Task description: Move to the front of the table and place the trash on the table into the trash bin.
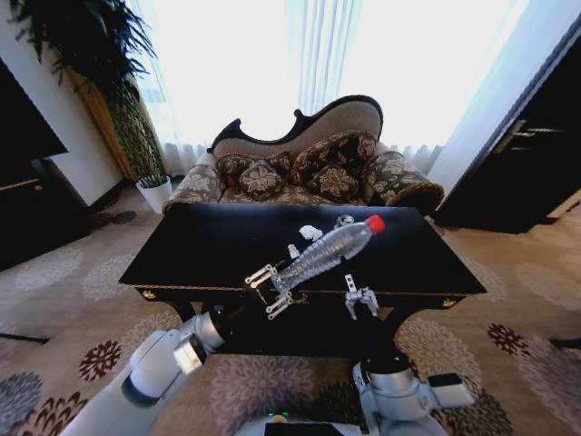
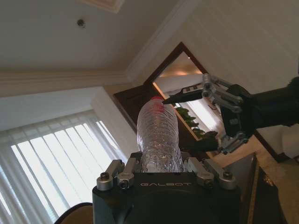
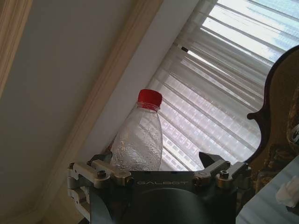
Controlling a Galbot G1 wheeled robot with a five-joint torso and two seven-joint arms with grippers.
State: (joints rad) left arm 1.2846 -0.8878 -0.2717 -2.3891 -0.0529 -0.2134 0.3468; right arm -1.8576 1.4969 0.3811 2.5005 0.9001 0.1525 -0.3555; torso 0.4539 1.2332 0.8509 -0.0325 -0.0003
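My left gripper [image 1: 271,290] is shut on the base of a clear plastic bottle [image 1: 323,253] with a red cap, holding it tilted over the front half of the glossy black table [image 1: 209,245]. In the left wrist view the bottle [image 2: 158,135] rises between the left gripper's fingers [image 2: 117,176]. My right gripper [image 1: 360,302] hangs open at the table's front edge, just beside the bottle [image 3: 139,142]. On the tabletop lie a crumpled white paper wad [image 1: 310,232], a small white scrap [image 1: 293,251] and a dark can [image 1: 345,220]. The trash bin is out of view.
An ornate sofa [image 1: 309,168] stands right behind the table. A white plant pot [image 1: 156,192] with a tall plant sits at the back left. Dark cabinets [image 1: 517,154] flank the room. Patterned carpet [image 1: 64,291] lies open on both sides of the table.
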